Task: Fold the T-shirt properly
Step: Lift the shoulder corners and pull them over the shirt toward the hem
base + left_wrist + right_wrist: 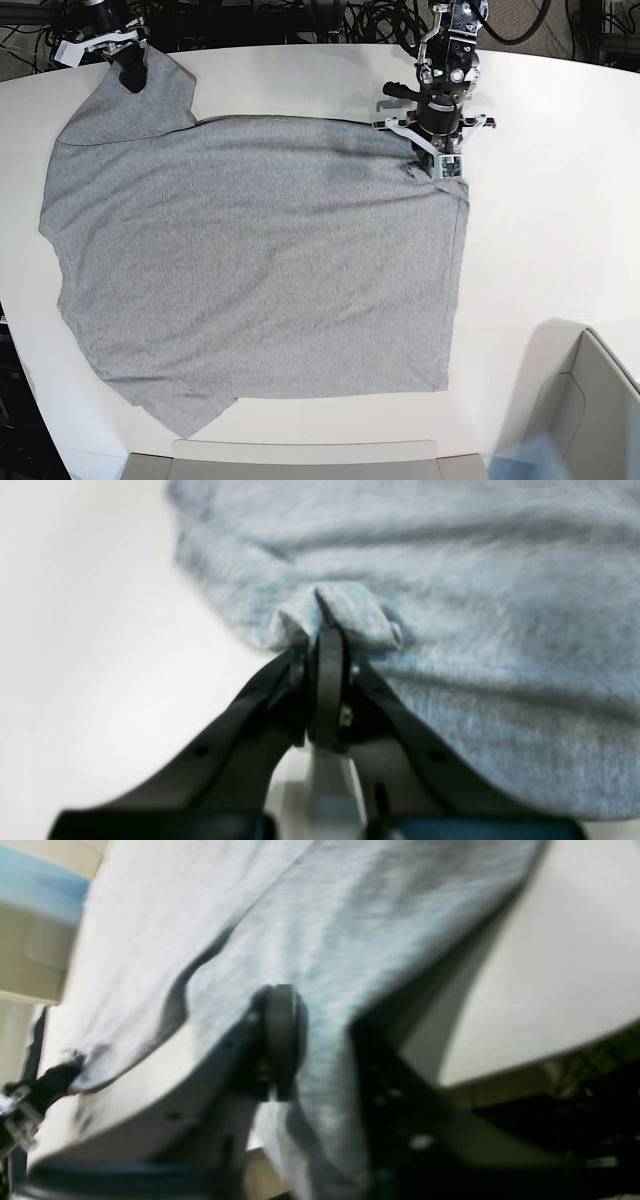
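Observation:
The heather-grey T-shirt (250, 260) lies spread flat on the white table (540, 230), plain side up. My left gripper (428, 160) is at the shirt's far right corner. In the left wrist view this left gripper (325, 630) is shut on a small bunched pinch of the T-shirt (450, 580). My right gripper (131, 78) is at the far left corner, where the cloth rises off the table to it. In the blurred right wrist view the T-shirt (325, 915) runs down between the fingers of the right gripper (320, 1050), which is closing on the fabric.
A grey open box (590, 400) stands at the near right corner of the table. A grey ledge (300, 460) runs along the near edge. Cables (300, 15) lie behind the far edge. Bare white tabletop stretches to the right of the shirt.

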`<control>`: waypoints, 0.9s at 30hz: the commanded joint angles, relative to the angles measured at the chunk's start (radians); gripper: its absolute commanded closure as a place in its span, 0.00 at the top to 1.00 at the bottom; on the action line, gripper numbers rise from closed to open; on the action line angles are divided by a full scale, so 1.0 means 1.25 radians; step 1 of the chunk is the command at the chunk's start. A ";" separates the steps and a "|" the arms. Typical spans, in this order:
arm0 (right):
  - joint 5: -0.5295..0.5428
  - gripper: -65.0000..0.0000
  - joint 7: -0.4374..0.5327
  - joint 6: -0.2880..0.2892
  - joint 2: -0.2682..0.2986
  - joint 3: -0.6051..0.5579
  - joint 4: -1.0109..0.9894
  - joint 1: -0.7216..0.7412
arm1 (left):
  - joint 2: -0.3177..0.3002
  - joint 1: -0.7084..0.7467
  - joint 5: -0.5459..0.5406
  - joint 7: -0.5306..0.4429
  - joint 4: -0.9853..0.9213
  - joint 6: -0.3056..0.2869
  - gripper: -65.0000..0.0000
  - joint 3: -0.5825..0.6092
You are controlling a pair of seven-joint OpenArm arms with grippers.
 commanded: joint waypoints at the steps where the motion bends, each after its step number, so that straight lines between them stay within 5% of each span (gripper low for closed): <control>1: 0.003 0.00 0.005 0.005 0.008 0.004 0.008 -0.011 | -0.001 0.035 0.008 0.020 0.021 0.012 0.00 -0.016; 14: 0.003 0.00 0.011 0.005 0.021 0.049 0.169 -0.142 | 0.003 0.214 0.007 -0.039 0.165 0.012 0.00 -0.035; 27: 0.003 0.00 0.007 0.005 -0.026 0.113 0.308 -0.222 | -0.002 0.262 -0.030 -0.068 0.240 0.011 0.00 -0.082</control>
